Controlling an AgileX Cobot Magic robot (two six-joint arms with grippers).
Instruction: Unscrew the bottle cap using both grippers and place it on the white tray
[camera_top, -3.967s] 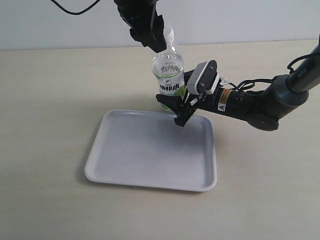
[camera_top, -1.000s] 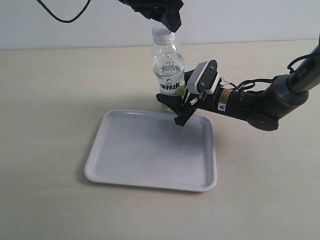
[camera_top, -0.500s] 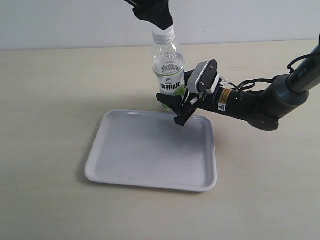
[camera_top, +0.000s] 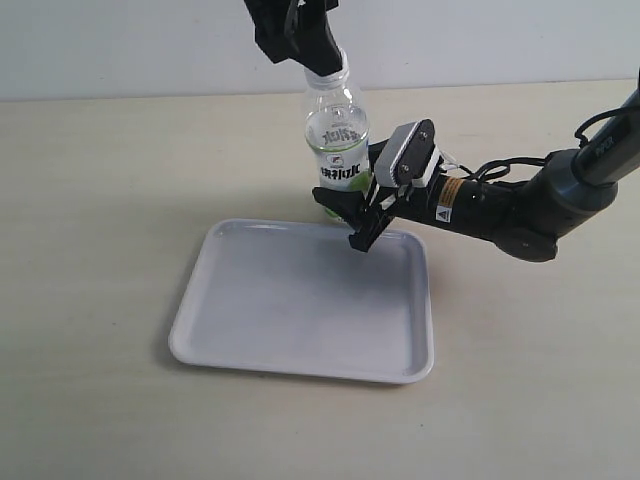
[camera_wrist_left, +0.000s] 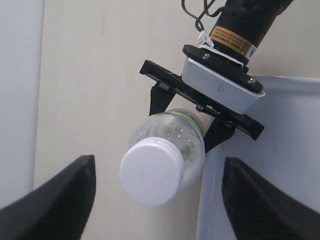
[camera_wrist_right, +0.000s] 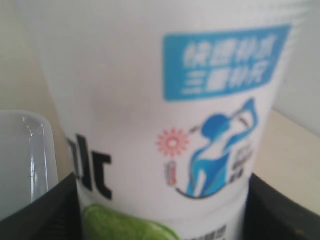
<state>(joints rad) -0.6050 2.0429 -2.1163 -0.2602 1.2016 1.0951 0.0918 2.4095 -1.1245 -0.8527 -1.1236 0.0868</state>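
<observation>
Left fingers (camera_wrist_left: 65, 197) stand wide, one on either side of the bottle cap (camera_wrist_left: 151, 171), with a clear gap on both sides and nothing held; cap is roughly centred, slightly nearer one finger. Cap is on the bottle (camera_top: 338, 140), which stands upright on the table (camera_top: 100, 200) just behind the far rim of the white tray (camera_top: 190, 350), near its far right corner. Handling guess: cap is small, stiff, light plastic with a smooth flat top. Take it by the side wall, fingers square across the diameter and low enough not to slip off the top edge. Bottle is thin clear plastic and light, likely to dent or twist under a hard clamp; can't tell how full it is, only droplets under the shoulder. Right gripper (camera_top: 345, 218) has its jaws closed on the bottle's lower body at the label (camera_wrist_right: 165, 125), dark pads (camera_wrist_right: 40, 215) pressed at both sides in its wrist view, which makes it the counter-hold for the torque. Left gripper (camera_top: 305, 45) hangs over the neck, arm coming down from above the frame, wrist tilted well off the bottle axis, but a wrist roll should do the turning. Right arm reaches in low from the right, forearm near level above the table, grey-white block up, jaws horizontal and overhanging the tray's far rim. Risk: bottle spins in the right grip if the thread is tight.
</observation>
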